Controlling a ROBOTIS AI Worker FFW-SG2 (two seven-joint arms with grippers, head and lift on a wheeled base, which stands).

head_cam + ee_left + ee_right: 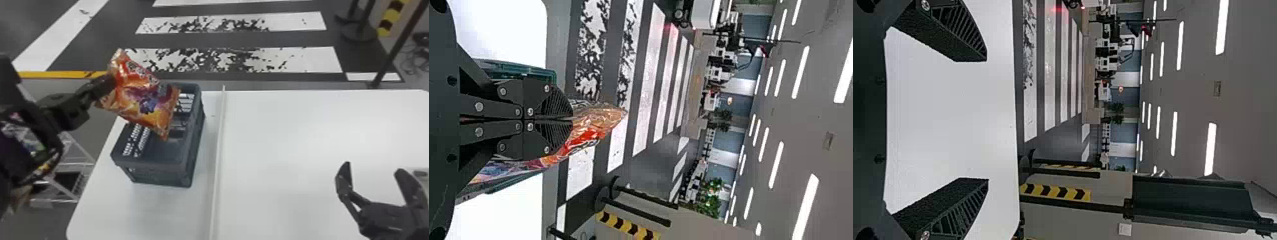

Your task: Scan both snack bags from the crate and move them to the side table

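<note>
In the head view my left gripper (110, 81) is shut on the upper left edge of an orange-red snack bag (145, 99). The bag hangs tilted above the dark grey crate (156, 164), covering part of its opening. The left wrist view has the left gripper (571, 120) with its fingers together on the crinkled bag (591, 127), and the crate (524, 70) behind them. On the right, over the white table (271, 137), my right gripper (373, 178) is open with nothing between its fingers; in the right wrist view the right gripper (987, 120) stands wide apart.
A thin raised strip (218, 153) runs along the tabletop to the right of the crate. Left of the table, partly behind the left arm, stands a light metal frame (68, 164). Black posts (387, 48) rise beyond the far right edge.
</note>
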